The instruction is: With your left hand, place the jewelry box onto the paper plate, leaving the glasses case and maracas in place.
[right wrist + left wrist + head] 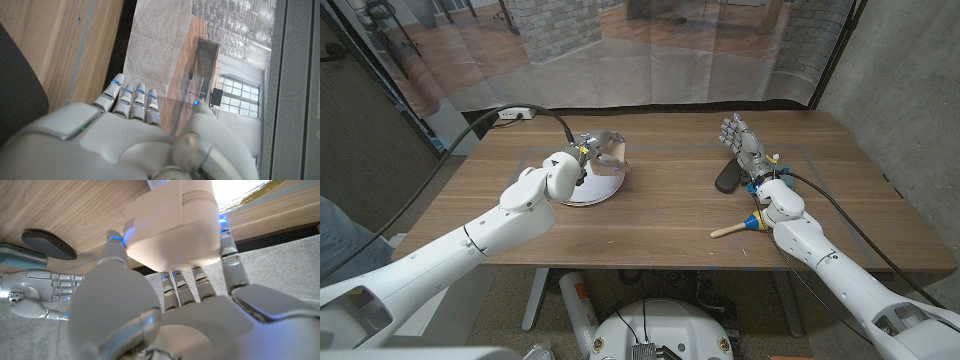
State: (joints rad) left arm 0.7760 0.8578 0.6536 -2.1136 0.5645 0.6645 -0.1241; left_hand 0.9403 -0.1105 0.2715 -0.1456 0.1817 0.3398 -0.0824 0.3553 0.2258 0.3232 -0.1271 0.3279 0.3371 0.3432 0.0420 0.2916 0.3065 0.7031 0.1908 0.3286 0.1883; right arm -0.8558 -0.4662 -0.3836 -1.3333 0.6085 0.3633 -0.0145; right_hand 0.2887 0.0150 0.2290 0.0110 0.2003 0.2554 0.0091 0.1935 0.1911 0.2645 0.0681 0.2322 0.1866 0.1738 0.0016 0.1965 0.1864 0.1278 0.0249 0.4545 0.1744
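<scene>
1. The jewelry box [172, 227], a pale, rounded-cornered case, sits in the grip of the left robot hand [592, 152]; in the left wrist view the fingers [227, 247] wrap one side and the thumb presses the other.
2. In the head view the box [611, 150] is over the far part of the paper plate [592, 190]; whether it touches the plate I cannot tell.
3. So the coming move looks like a short lowering, then letting go, since the plate lies directly beneath the robot hand.
4. The right robot hand [740, 134] holds nothing, fingers extended, standing above the wooden surface [670, 215].
5. The dark glasses case [730, 175] lies just beside it; the maracas [742, 226] lie nearer the front edge, both well apart from the plate.
</scene>
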